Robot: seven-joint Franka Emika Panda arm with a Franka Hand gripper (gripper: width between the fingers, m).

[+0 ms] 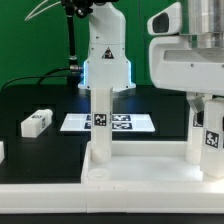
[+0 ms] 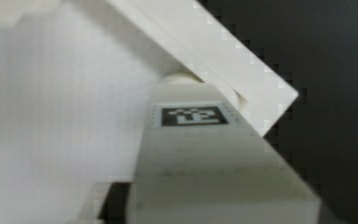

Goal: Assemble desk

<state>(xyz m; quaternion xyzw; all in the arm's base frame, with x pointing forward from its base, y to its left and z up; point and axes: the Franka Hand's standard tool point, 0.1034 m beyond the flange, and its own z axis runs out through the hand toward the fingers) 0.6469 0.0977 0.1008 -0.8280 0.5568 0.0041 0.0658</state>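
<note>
The white desk tabletop [image 1: 130, 178] lies across the front with its rim up. One white tagged leg [image 1: 101, 118] stands upright in a socket near the middle of the exterior view. My gripper [image 1: 208, 104] is at the exterior view's right, shut on a second tagged leg [image 1: 210, 138] that stands upright at the tabletop's right corner. In the wrist view this leg [image 2: 202, 160] fills the centre with its tag showing, and it meets the tabletop's corner [image 2: 60, 100]. A dark finger [image 2: 137, 200] shows beside it.
A loose white leg [image 1: 37, 122] lies on the black table at the exterior view's left, and another white part [image 1: 2, 150] shows at the left edge. The marker board [image 1: 125, 123] lies behind the tabletop. The robot base [image 1: 105, 60] stands at the back.
</note>
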